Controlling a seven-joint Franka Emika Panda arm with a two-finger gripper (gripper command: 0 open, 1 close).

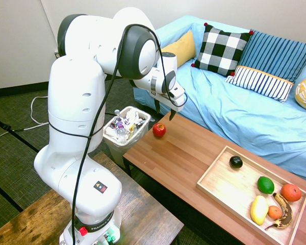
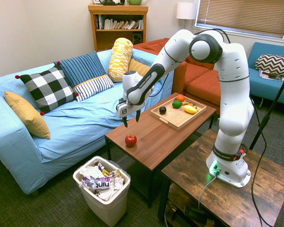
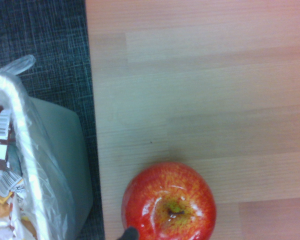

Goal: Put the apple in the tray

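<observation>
Sofa (image 2: 75, 130), pale blue cover, alongside the bench (image 2: 154, 150). The tray (image 1: 217, 181), shallow, of light wood with a low rim, lies on the bench well apart from the apple (image 2: 130, 140). Wastebasket (image 2: 108, 205), lined and filled, beside the bench end nearest the apple. Claw (image 2: 131, 119), fingers spread with nothing between them, above the bench and near the apple. The apple rests on the bench, close to the end by the wastebasket.

Handling (judged from appearance): whole fruit, probably of moderate weight, firm and hardly yielding; the glossy skin may slip, and the round body may roll if one finger touches first. It should tolerate a steady grip but could bruise if squeezed hard or dropped. Best hold: opposite flanks at the widest girth, the claw descending centred over the fruit; a grip above the girth could slide off the shoulders. The stem is too slight to serve as a handle.

Appearance: body round and red, finely streaked and flecked with yellow; shoulders bearing small bright reflections; hollow (image 3: 165, 206) at the top, shading to yellow, with a small green patch (image 3: 174, 205); stem (image 3: 176, 213) short, dark, set within the hollow.
</observation>
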